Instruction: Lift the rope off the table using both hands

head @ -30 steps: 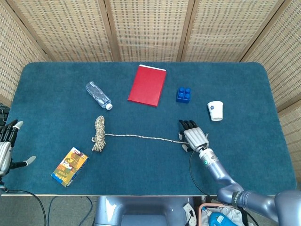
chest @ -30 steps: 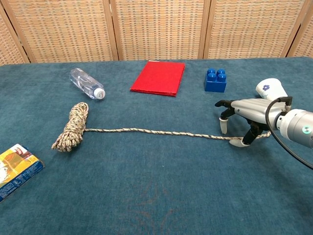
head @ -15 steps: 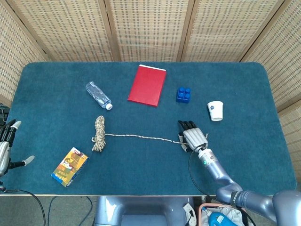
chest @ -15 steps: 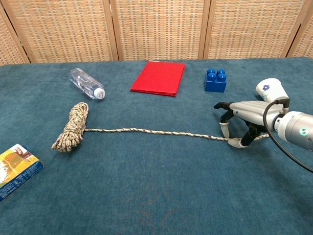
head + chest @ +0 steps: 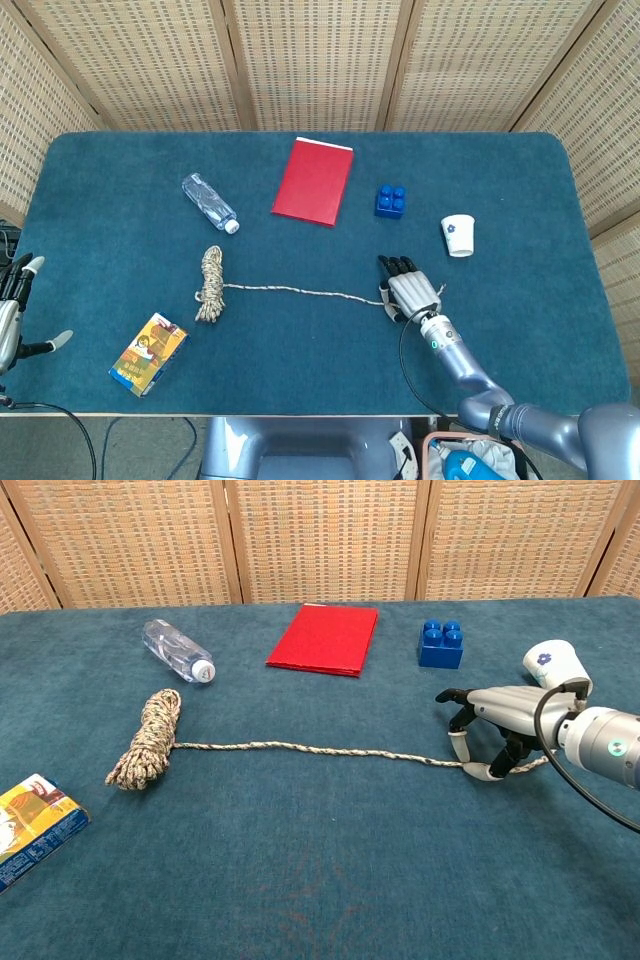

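Blue felt tabletop (image 5: 120, 190) carries the braided beige rope (image 5: 300, 748), running left to right from its coiled bundle to the right hand (image 5: 492, 718), whose fingers curl over the free end, grip unconfirmed. Left hand (image 5: 12, 310), open and empty, sits well apart, partly cropped.
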Robot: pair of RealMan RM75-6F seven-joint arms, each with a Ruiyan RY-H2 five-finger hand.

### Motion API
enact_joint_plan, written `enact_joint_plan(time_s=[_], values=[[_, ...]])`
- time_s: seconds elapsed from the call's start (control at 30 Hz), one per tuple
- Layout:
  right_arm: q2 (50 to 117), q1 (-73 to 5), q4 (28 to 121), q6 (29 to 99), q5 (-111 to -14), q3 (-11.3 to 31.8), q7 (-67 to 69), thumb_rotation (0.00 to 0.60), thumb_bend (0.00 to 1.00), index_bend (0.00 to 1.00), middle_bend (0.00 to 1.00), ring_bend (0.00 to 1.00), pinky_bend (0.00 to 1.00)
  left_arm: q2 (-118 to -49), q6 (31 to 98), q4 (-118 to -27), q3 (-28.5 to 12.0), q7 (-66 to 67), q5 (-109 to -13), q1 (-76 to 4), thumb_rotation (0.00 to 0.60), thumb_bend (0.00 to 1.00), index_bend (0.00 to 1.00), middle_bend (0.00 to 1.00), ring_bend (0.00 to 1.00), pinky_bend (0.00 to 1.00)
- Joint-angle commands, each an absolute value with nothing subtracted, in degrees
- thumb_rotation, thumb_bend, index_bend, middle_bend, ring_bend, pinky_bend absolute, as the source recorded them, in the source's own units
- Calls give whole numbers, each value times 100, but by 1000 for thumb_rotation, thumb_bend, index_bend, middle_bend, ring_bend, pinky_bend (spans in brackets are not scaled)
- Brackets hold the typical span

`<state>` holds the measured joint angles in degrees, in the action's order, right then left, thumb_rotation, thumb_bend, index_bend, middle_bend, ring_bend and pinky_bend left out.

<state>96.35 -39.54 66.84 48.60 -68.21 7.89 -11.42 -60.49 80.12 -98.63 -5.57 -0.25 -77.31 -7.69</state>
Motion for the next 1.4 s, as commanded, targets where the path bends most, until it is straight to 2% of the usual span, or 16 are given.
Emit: enact_joint_plan(time_s=[0.03,0.27,0.57,0.63,0.7,0.77,0.87,1.17,1.4], values=[[9632,-3936,6691,4906,-6857,790,-1107,600,430,634,0,0,0,-6051,8007,-9865,-558,-18,-7726,-773,600,0,0,0,0,0],[9527,-3807,6732,5259,-7222,754,-710,600,430,648,0,0,0,-6030,7910,-9786,-592,56,-7805,-891,600,0,0,0,0,0],[9269,-3664,6846,5605,-7662,642,-332,600,430,651,0,0,0,-5746,7274,-8755,-666,-278,-8935,-1794,600,0,0,0,0,0],[9237,-3646,6871,5633,-7689,637,-321,600,430,653,0,0,0,-5823,7249,-8184,-589,-410,-9572,-2122,600,0,0,0,0,0],[9218,-3632,6897,5674,-7711,643,-334,600,430,652,0,0,0,-6237,7597,-7034,-441,-874,-10671,-2647,600,0,0,0,0,0],[9212,-3617,6916,5712,-7732,644,-347,600,430,652,0,0,0,-6670,7937,-5935,-244,-1420,-11244,-2955,600,0,15,0,0,0],[9209,-3608,6934,5734,-7744,650,-370,600,430,654,0,0,0,-7174,8186,-4792,23,-1738,-11749,-3318,600,0,30,0,0,0],[9238,-3623,6935,5661,-7664,693,-477,600,430,655,0,0,0,-8454,8768,-2129,602,-2035,-12312,-3990,600,0,46,0,0,0],[9268,-3635,6932,5651,-7604,746,-547,600,429,655,0,0,0,-9030,8624,-1214,969,-2118,-12334,-4266,600,9,47,0,0,0]])
